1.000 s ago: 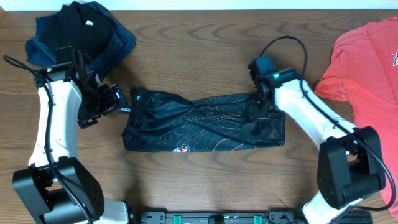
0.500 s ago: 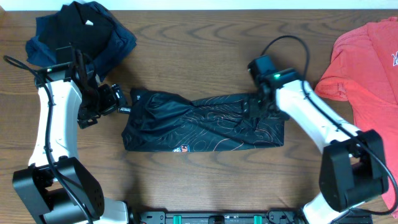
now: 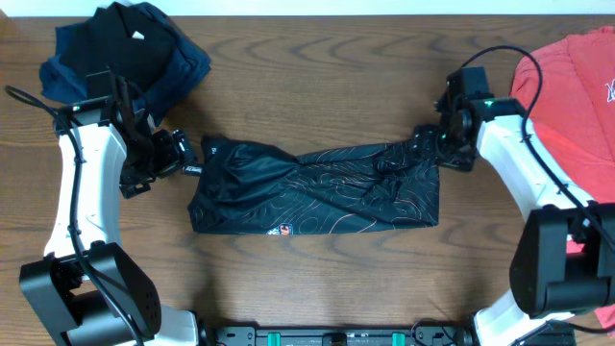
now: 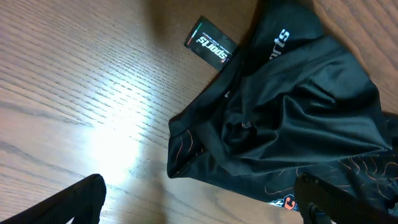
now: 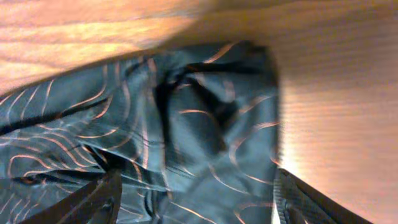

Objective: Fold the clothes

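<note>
The black jersey (image 3: 317,187) with thin orange contour lines lies folded into a long band across the middle of the table. Its left end with a small hang tag (image 4: 210,42) shows in the left wrist view (image 4: 292,118). My left gripper (image 3: 189,161) is open and empty just beyond that left end, above bare wood (image 4: 199,208). My right gripper (image 3: 426,144) is open over the jersey's upper right corner, holding nothing; the right wrist view shows the rumpled corner (image 5: 205,130) between the fingers (image 5: 196,205).
A pile of plain black and navy garments (image 3: 130,48) lies at the back left. A coral-red T-shirt (image 3: 567,91) lies at the right edge. Bare wood table (image 3: 317,269) lies in front of the jersey.
My right arm has swung right and its gripper has left the jersey's right part, now at the upper right corner. The left arm has not moved.
</note>
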You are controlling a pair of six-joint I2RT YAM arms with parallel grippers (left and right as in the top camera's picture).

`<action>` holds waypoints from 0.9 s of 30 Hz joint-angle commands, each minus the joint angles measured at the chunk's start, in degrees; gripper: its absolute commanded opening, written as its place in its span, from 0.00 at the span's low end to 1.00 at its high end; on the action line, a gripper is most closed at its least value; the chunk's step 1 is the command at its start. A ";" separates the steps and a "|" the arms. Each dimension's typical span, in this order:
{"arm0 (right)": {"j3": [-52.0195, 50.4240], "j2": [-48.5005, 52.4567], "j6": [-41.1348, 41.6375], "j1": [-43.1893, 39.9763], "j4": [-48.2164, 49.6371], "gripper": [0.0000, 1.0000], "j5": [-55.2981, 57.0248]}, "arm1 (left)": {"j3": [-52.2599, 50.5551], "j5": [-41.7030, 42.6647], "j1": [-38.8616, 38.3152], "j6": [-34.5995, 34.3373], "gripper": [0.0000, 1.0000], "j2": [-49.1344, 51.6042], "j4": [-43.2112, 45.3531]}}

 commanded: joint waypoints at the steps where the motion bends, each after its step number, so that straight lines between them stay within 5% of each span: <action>1: -2.95 3.43 -1.99 1.25 3.08 0.75 -7.54 | -0.50 -0.50 0.31 -0.72 0.98 0.00 -0.20; 5: -4.26 5.07 -1.46 2.12 6.80 0.71 -10.91 | -0.50 -0.50 0.31 -0.72 0.98 0.00 -0.17; 13: -4.24 5.35 2.84 3.10 10.84 0.20 -11.04 | -0.52 -0.50 0.31 -0.72 0.98 0.00 -0.17; 16: -4.09 5.33 3.39 3.32 12.61 0.14 -13.18 | -0.50 -0.50 0.31 -0.74 0.98 0.00 -0.15; 20: -4.09 5.33 4.04 3.96 15.06 0.30 -17.09 | -0.50 -0.50 0.31 -0.72 0.98 0.00 -0.15; 23: -4.09 5.35 3.76 5.46 15.28 0.61 -17.00 | -0.50 -0.50 0.31 -0.72 0.98 0.00 -0.13; 27: -4.09 5.33 1.49 7.98 15.47 0.77 -17.00 | -0.50 -0.50 0.31 -0.72 0.98 0.00 0.02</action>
